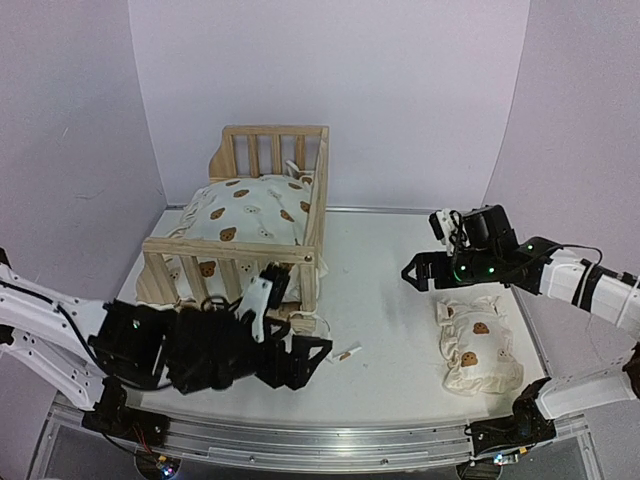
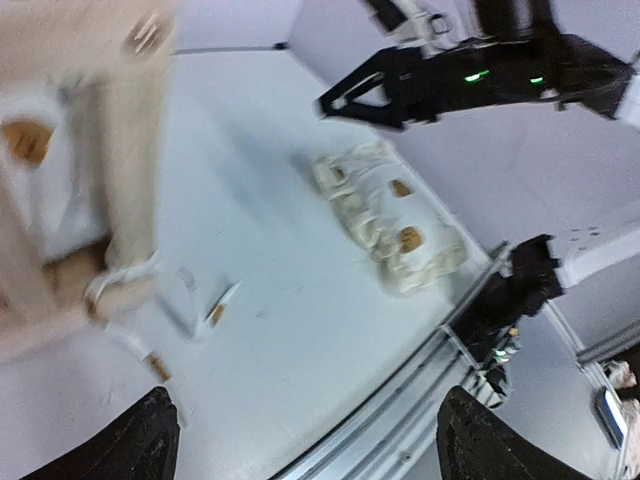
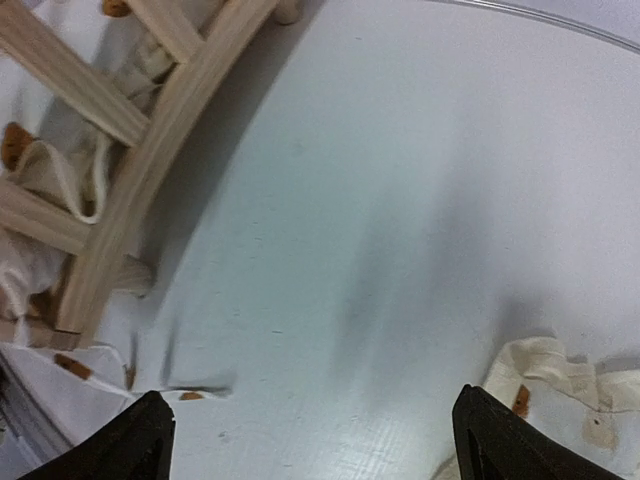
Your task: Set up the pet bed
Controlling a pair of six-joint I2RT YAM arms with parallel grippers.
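The pet bed (image 1: 312, 200), a light pine frame with slatted rails, stands at the back left of the table. A cream bear-print cushion (image 1: 250, 212) bulges out of it. Its corner post (image 2: 130, 150) is blurred in the left wrist view, and its rail (image 3: 150, 150) fills the upper left of the right wrist view. My left gripper (image 1: 308, 362) (image 2: 315, 440) hovers open just in front of the bed, over bare table. My right gripper (image 1: 425, 252) (image 3: 315, 440) hangs open to the right of the bed, above the table, holding nothing.
A small bear-print pillow (image 1: 478, 345) (image 2: 395, 215) (image 3: 560, 390) lies at the right front of the table. Cushion ties (image 1: 345, 353) (image 2: 200, 300) trail onto the table by the bed's near corner. A metal rail (image 1: 320, 440) borders the near edge.
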